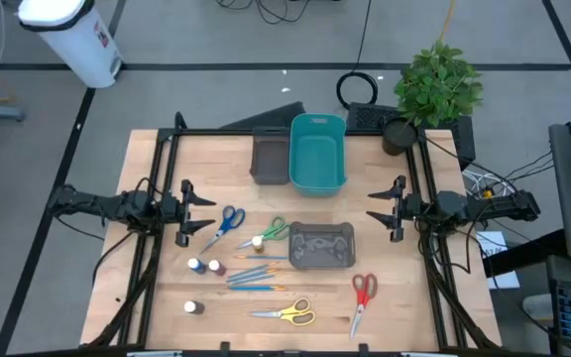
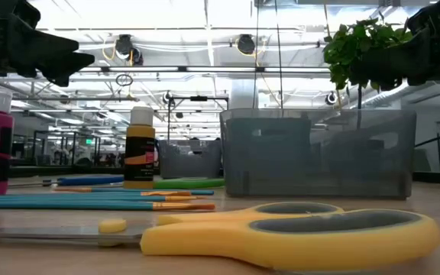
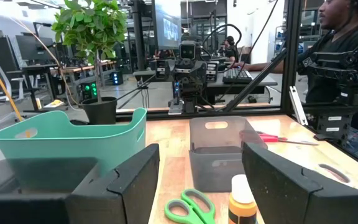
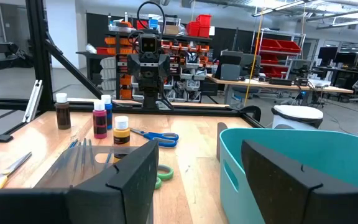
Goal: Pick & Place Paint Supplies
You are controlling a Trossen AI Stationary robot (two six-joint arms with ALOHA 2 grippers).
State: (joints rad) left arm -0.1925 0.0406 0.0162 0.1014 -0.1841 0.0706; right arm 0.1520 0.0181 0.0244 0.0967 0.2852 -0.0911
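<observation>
Both grippers hover open above the table and touch nothing: my left gripper [image 1: 204, 213] at the left, my right gripper [image 1: 373, 206] at the right, facing each other. Between them the paint supplies lie flat on the wood. Blue scissors [image 1: 224, 226] and green scissors [image 1: 274, 230] lie nearest the left gripper. Yellow scissors [image 1: 287, 313] and red scissors [image 1: 362, 297] lie toward the near edge. Thin blue-and-orange brushes [image 1: 256, 273] lie side by side. Small paint bottles stand upright: one by the green scissors [image 1: 258, 241], two together [image 1: 203, 266], one near the front [image 1: 192, 307].
A teal bin [image 1: 317, 151] stands at the far middle, with a dark grey tray [image 1: 269, 156] on its left side. A second grey tray [image 1: 322, 245] sits at the centre. A potted plant [image 1: 434, 84] stands at the far right corner. A person [image 3: 334, 37] is beyond the right edge.
</observation>
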